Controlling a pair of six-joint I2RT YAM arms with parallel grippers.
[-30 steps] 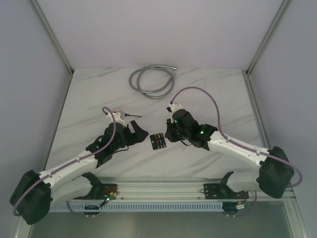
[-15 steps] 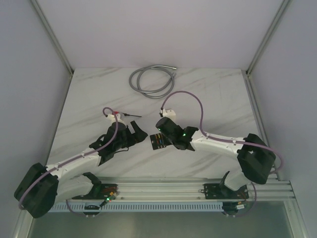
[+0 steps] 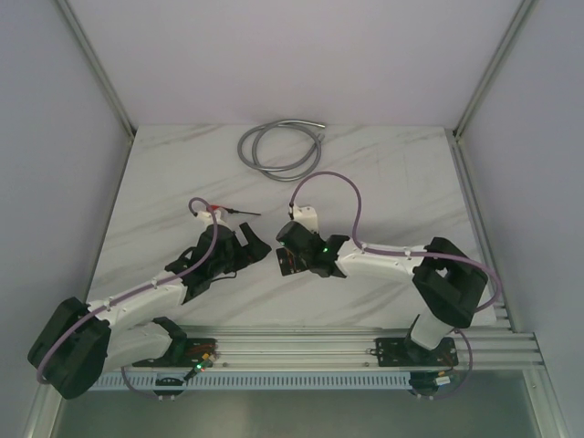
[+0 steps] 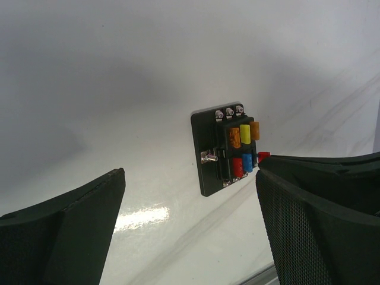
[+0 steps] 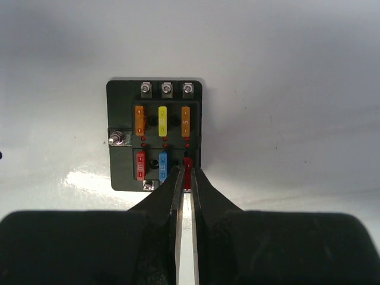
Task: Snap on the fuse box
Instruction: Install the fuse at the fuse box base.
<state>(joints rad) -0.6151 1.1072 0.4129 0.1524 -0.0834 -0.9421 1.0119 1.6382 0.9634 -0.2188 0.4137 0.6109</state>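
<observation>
The fuse box point(image 3: 285, 265) is a small black block lying flat on the white marble table between the two arms. In the right wrist view the fuse box point(image 5: 154, 133) shows orange, yellow, orange fuses in its top row and red and blue ones below. My right gripper point(image 5: 188, 173) is shut on a small red fuse point(image 5: 188, 165) at the lower right slot of the box. My left gripper point(image 4: 190, 178) is open and empty, just left of the fuse box point(image 4: 225, 148), low over the table. Seen from above, the left gripper point(image 3: 258, 248) is apart from the box.
A coiled grey cable point(image 3: 278, 151) lies at the back of the table. A thin black tool with a red tip point(image 3: 233, 212) lies behind the left gripper. A metal rail point(image 3: 301, 351) runs along the near edge. Frame posts stand at the far corners.
My right arm has come down over the fuse box, now covering part of it from above. My left gripper has come down slightly.
</observation>
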